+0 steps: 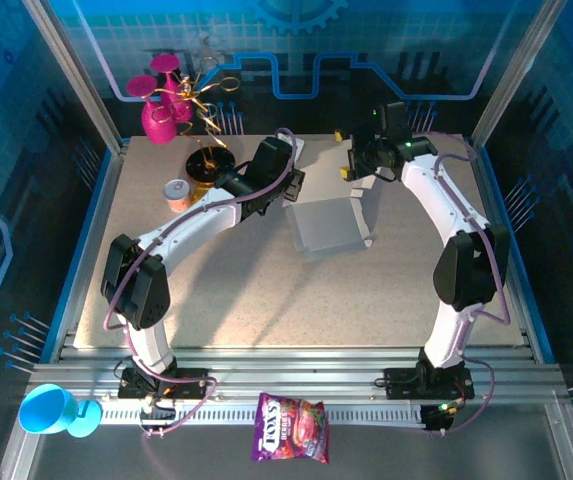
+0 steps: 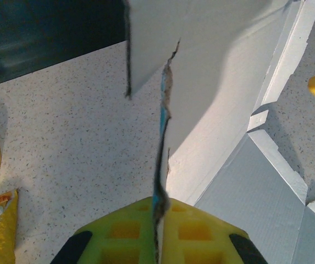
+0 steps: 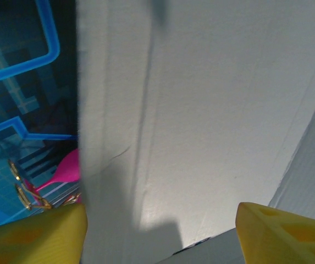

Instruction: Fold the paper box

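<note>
Left claw (image 2: 160, 220) clamped on the thin edge of a raised flap (image 2: 201, 82) at the box's (image 1: 328, 225) far-left corner, likely holding it upright for folding | right claw (image 3: 160, 231) jaws apart, facing the box's far wall, seemingly poised to press it | box panel raised off surface (image 1: 216, 300), between both claws.

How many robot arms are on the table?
2. The left arm reaches from its base at near left to the left side of the box; the right arm reaches from near right to its far side. None seems hidden.
</note>
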You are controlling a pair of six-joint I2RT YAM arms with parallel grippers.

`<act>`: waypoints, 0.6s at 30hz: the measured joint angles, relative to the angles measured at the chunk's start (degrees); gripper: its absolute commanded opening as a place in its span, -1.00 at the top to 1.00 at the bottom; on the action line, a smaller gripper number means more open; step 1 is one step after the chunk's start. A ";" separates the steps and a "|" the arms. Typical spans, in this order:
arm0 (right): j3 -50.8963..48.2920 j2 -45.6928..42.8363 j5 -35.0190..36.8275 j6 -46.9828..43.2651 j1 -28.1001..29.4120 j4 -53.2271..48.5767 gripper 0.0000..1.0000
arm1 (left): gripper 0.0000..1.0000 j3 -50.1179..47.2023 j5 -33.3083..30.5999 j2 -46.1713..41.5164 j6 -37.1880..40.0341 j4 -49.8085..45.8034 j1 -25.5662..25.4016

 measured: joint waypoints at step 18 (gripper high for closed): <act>6.78 7.02 -2.21 2.58 -1.25 1.05 -0.11 | 1.00 -1.79 -0.22 0.00 1.22 1.20 -0.07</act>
